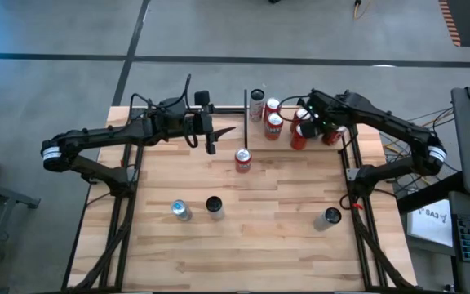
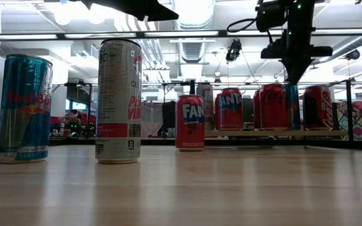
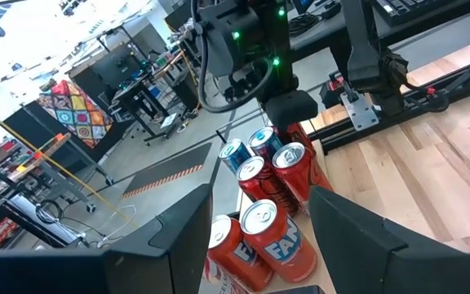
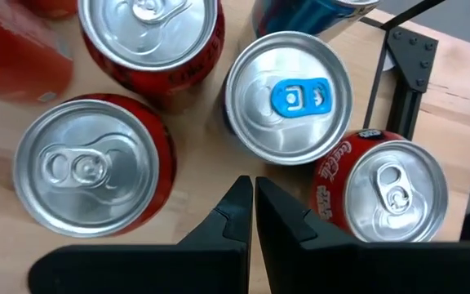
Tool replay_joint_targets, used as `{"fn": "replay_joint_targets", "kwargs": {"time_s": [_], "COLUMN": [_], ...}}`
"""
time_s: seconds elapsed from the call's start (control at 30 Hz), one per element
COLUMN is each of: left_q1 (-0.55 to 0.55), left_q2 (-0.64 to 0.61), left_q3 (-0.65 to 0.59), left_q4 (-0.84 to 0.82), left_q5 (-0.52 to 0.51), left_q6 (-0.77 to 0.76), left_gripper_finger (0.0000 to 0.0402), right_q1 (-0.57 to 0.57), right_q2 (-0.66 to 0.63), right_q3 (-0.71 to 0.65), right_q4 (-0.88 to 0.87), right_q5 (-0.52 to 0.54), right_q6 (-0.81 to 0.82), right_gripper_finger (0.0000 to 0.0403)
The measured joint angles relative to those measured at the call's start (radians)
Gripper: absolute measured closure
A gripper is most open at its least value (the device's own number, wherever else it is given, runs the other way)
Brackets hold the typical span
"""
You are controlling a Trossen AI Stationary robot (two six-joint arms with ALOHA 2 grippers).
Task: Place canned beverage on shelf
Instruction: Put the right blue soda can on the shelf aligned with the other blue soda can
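Note:
A red Fanta can (image 1: 243, 160) stands upright on the tabletop, just in front of the shelf (image 2: 281, 133). The shelf lies at the table's far edge and bears several upright cans, red and blue (image 1: 274, 125). My left gripper (image 1: 219, 139) hangs high over the table, left of the Fanta can. It points level toward the shelf and is open, with nothing between its fingers (image 3: 186, 237). My right gripper (image 4: 250, 186) is shut and points down over the shelf's cans, above the gap between a blue-tabbed can (image 4: 288, 96) and two red ones. It touches none of them.
Three more cans stand nearer the table's front: a Red Bull can (image 1: 180, 210), a tall pale can (image 1: 215, 206) and one at the right (image 1: 329, 218). A black upright rod (image 1: 246, 114) marks the shelf's left end. Bare tabletop lies around the Fanta can.

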Motion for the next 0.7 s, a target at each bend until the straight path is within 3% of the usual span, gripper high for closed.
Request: {"fn": "replay_joint_targets", "kwargs": {"time_s": [0.37, 0.7], "left_q1": [0.0, 0.0], "left_q2": [0.0, 0.0], "left_q3": [0.0, 0.0], "left_q4": [0.0, 0.0], "left_q5": [0.0, 0.0], "left_q6": [0.0, 0.0], "left_gripper_finger": [0.0212, 0.0212], "right_q1": [-0.005, -0.006], "right_q2": [0.005, 0.004], "right_q3": [0.0, 0.014], "right_q4": [0.007, 0.0], "right_q5": [0.082, 0.028], "right_q6": [0.003, 0.001], "right_gripper_finger": [0.0394, 0.0394]}}
